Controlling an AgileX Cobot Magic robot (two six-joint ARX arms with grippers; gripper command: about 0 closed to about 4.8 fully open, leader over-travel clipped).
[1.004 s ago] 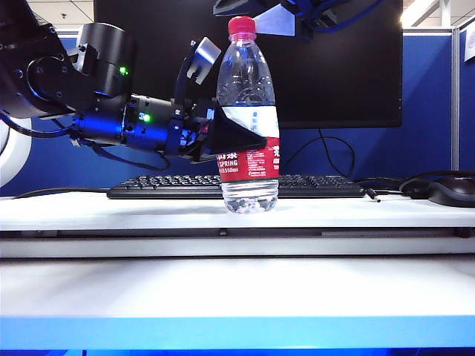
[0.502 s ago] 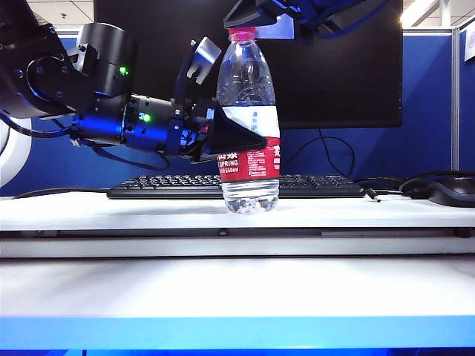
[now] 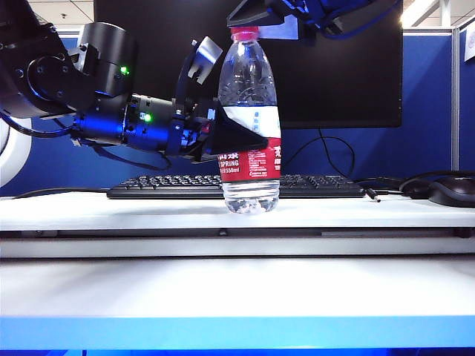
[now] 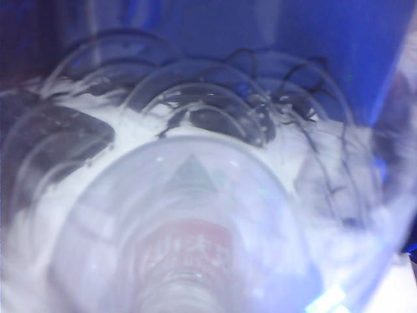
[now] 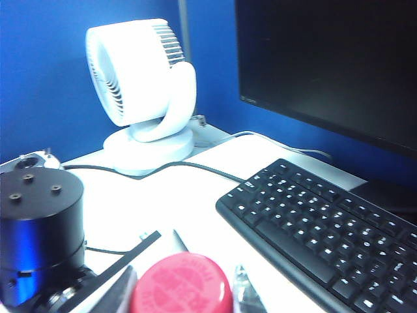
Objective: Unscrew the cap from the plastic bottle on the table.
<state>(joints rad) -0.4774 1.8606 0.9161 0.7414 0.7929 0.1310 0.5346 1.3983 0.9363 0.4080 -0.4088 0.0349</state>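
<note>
The plastic bottle (image 3: 250, 141) is being clamped at its label by the left gripper (image 3: 236, 138), whose black jaws are closed on its sides from the left of the exterior view. In the left wrist view the clear bottle (image 4: 189, 222) is filling the frame, blurred, with a dark grey triangle and its red label seen through the plastic. At the top of the bottle the right gripper (image 3: 256, 22) is being held down over the cap (image 3: 243, 33), its two fingers set on either side of the red cap; the jaws are closed on it, with only the cap's lower edge showing. In the right wrist view the single red cap (image 5: 182, 284) is sitting at the near edge between the two finger pads (image 5: 120, 292).

One bottle is standing upright on the table (image 3: 148, 211), just in front of one black keyboard (image 3: 171, 185). One dark monitor (image 3: 334, 74) is rising behind the bottle. One black mouse (image 3: 454, 190) is lying at the far right of the table, with cables trailing beside it. In the right wrist view one white desk fan (image 5: 140, 91) is seen standing against the blue partition, and the keyboard (image 5: 326, 228) is lying near it
</note>
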